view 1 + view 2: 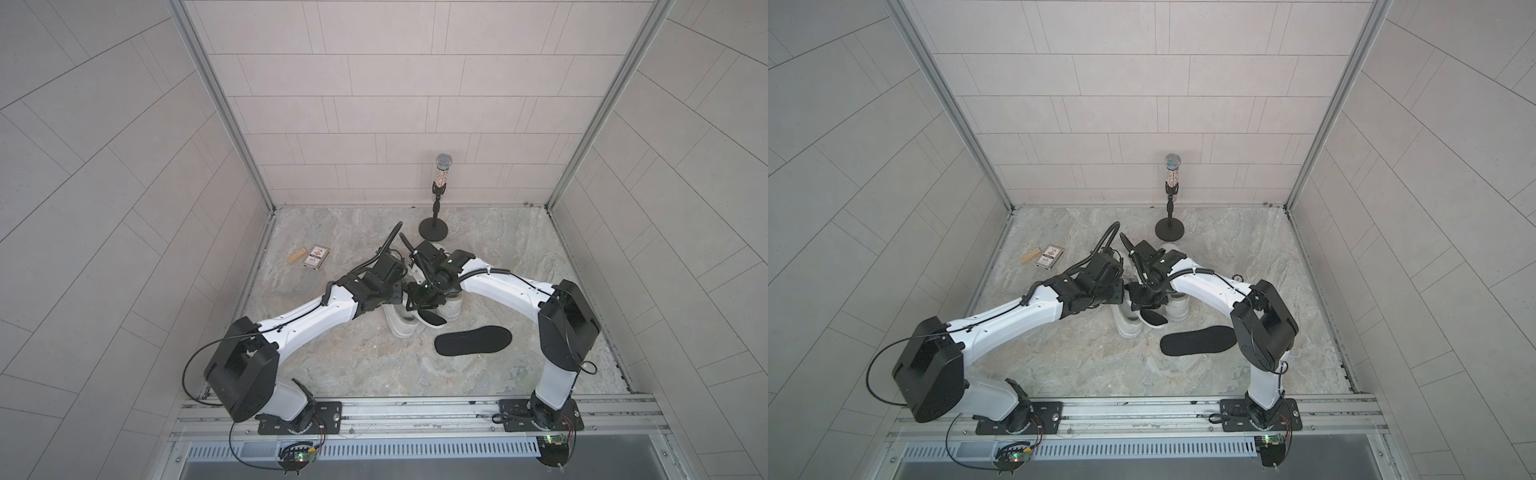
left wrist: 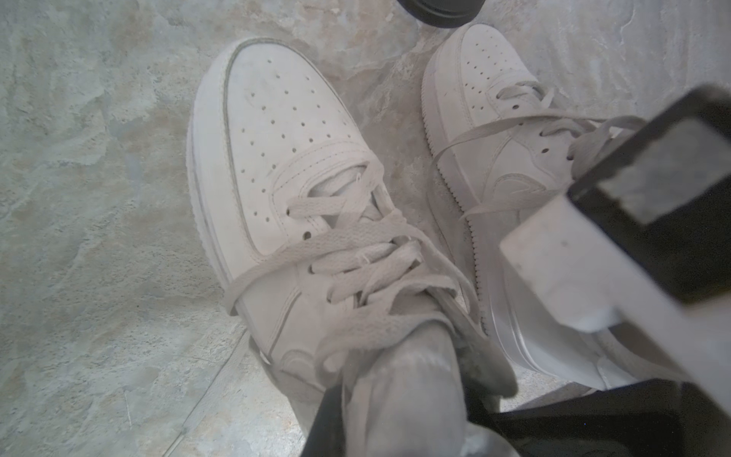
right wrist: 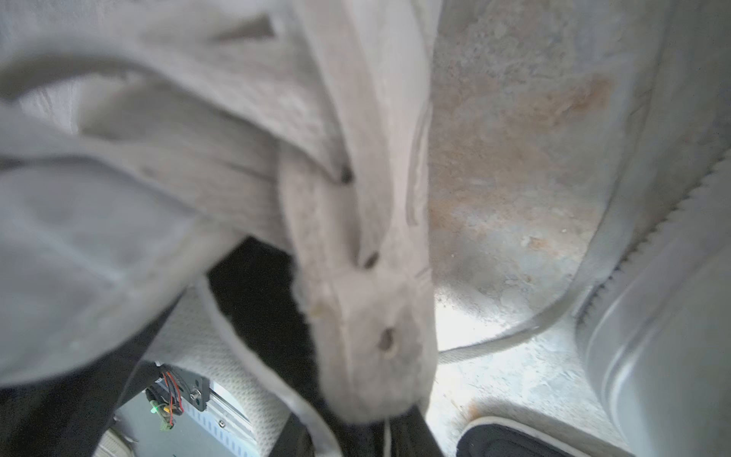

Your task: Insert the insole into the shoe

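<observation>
A mic stands upright on its round base at the back, well apart from a card box and a wood block that lie side by side on the left. Of these, only the mic is near the work. What crowds it is the arms themselves, which meet over the two white shoes mid-floor and hide most of them in both top views.

The left shoe and right shoe sit side by side, toes toward the back wall and laces loose. The left gripper is closed at the left shoe's throat, its fingers clamped by the tongue and top laces. The right gripper hangs just beside it. Its wrist view is a close blur of eyelets and lace, so I cannot tell whether its fingers are open or closed.

The insole lies flat on the floor, black, near the right shoe but apart from it. The rounded end of a second insole shows between the shoes (whether the rest is inside one is hidden).

The floor is marbled grey stone. Pale tiled walls close three sides, and a metal rail carries both arm bases in front.
</observation>
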`<move>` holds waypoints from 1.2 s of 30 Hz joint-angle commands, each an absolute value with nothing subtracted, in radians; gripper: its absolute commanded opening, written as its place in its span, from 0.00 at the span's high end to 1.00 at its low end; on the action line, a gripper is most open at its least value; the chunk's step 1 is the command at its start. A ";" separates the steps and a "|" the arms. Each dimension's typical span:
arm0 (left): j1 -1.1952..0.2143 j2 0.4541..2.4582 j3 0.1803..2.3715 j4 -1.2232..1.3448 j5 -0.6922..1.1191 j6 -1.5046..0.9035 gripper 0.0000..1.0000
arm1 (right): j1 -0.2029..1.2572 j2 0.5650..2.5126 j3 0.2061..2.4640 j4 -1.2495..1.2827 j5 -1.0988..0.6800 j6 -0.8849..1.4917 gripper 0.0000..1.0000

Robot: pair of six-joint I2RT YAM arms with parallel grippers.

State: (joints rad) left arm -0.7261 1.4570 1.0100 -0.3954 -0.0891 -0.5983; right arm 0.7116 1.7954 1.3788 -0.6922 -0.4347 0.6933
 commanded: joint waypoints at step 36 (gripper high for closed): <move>-0.574 1.533 1.144 -0.497 0.351 -0.684 1.00 | 0.792 1.623 1.095 -0.204 -0.197 0.476 0.88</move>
